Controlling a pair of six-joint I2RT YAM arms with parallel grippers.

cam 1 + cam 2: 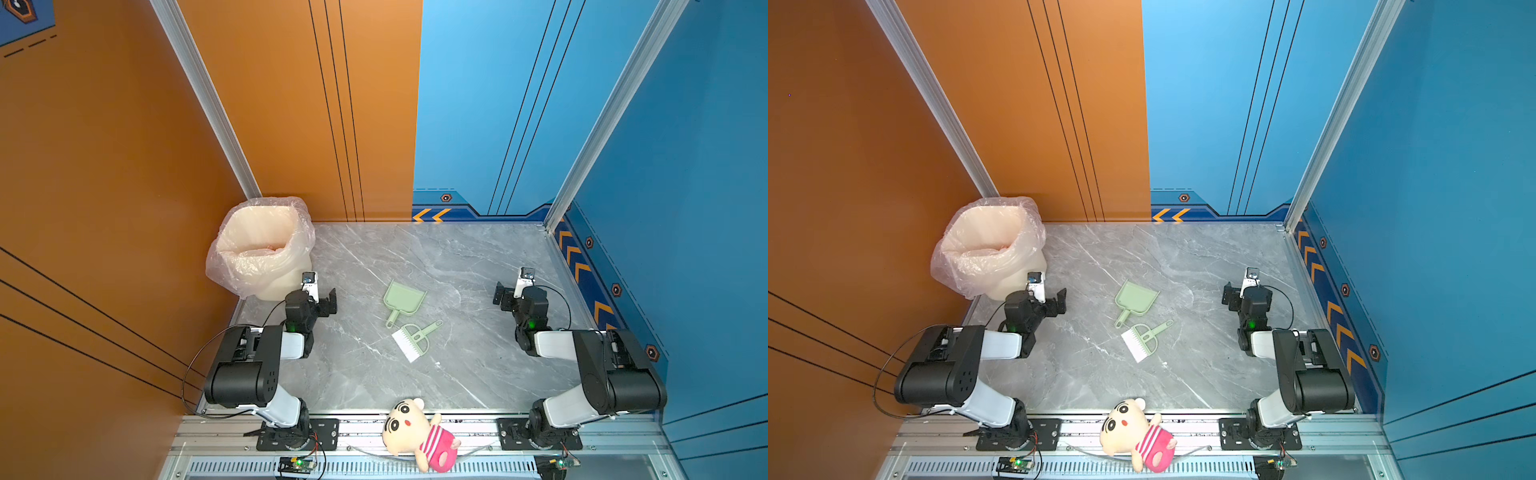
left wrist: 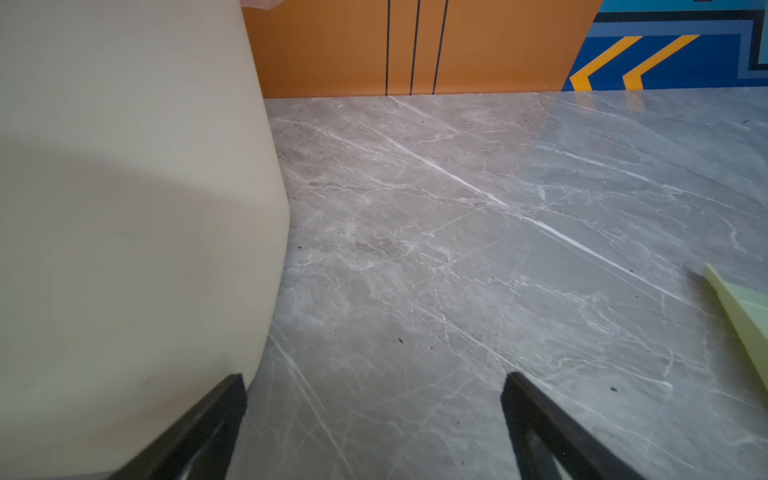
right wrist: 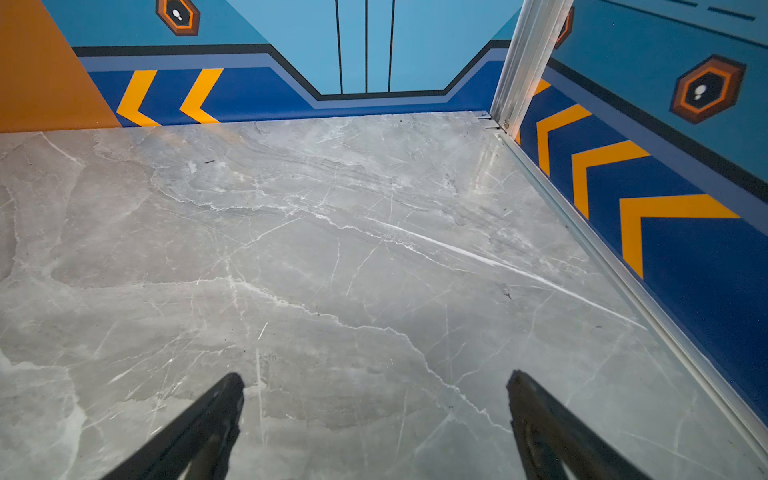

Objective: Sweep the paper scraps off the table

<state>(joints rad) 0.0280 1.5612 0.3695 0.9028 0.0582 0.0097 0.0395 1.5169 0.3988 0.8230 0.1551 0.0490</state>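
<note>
here, left gripper released, right gripper released, both empty over grey table

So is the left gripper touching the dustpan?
Apart. In both top views a stretch of bare table separates the open left gripper from the dustpan.

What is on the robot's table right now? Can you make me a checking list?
Surface: grey marble table with white veins and a few dark specks.
Job's things: paper scraps: nothing seen. Green dustpan and brush lie mid-table, untouched.
Clutter: plush doll on the front rail; bag-lined bin in the far left corner.
Grippers: left gripper open, empty, beside the bin; right gripper open, empty, over bare table.
Cables: black cable loops off the left arm.
Surroundings: orange wall, blue wall.
</note>
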